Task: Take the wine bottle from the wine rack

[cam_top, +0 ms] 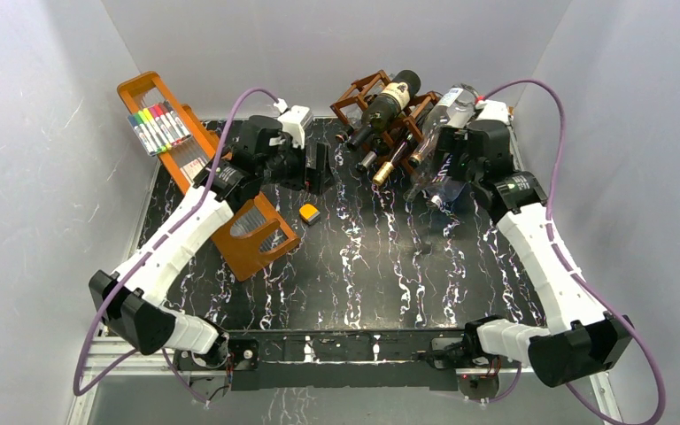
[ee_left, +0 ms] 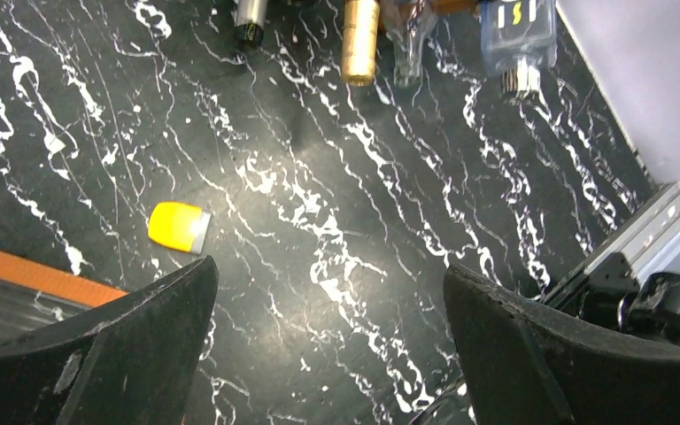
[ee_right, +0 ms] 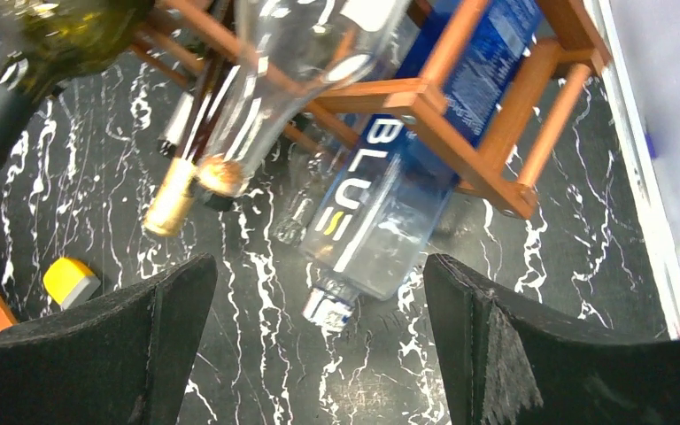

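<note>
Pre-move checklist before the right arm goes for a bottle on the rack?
1. Right gripper open: ok, jaws wide.
2. Clear blue-label bottle centred between its fingers in the wrist view: ok.
3. Height above that bottle: cannot tell.
4. Bottle resting in wine rack, cap end sticking out: ok.
5. Left gripper away from the rack, open over table: ok.
6. Yellow block off the pull path: ok.
</note>
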Robot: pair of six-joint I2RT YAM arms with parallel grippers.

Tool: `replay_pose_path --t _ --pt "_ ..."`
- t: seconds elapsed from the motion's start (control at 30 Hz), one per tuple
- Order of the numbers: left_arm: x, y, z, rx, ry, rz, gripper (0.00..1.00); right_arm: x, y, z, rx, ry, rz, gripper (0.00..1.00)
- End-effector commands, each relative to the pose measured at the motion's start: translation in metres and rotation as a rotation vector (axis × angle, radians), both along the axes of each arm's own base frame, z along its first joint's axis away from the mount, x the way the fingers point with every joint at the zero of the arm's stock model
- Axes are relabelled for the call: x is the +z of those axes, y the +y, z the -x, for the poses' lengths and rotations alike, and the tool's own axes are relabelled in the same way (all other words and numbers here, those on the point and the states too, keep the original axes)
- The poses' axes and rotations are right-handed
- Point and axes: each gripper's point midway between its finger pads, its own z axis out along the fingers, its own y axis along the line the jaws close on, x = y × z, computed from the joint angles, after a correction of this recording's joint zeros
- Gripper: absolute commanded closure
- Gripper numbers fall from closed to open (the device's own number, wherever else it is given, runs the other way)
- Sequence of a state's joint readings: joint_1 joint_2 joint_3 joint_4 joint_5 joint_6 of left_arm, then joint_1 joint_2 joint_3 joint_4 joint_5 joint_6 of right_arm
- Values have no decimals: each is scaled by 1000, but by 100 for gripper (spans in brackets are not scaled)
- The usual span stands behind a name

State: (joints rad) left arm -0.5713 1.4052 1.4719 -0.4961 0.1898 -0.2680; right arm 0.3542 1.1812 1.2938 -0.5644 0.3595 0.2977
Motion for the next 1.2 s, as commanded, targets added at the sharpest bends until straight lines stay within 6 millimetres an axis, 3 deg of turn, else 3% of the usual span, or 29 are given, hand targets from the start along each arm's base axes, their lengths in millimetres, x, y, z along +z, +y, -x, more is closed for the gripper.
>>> replay_pose_path --t 0.0,0.13,0.23,0.33,0.43,0.63,1.17 --pt "12 17 21 -21 -50 -26 2 -1 -12 -9 -18 23 -132 2" --pt "23 23 24 13 -81 0 2 -1 -25 -11 -36 32 -172 2" --pt "36 15 34 -78 -150 56 2 -1 -36 -11 -83 40 -195 2" --pt "44 16 30 -57 -191 68 2 1 -44 -13 -94 41 -227 2" --pt "43 15 27 -72 -198 48 2 0 -51 -19 -102 55 -279 2" --pt "42 16 28 -79 -193 37 2 -20 -64 -31 -136 121 -387 2" --pt "35 15 33 -89 -188 48 2 -79 -51 -51 -165 116 -550 2"
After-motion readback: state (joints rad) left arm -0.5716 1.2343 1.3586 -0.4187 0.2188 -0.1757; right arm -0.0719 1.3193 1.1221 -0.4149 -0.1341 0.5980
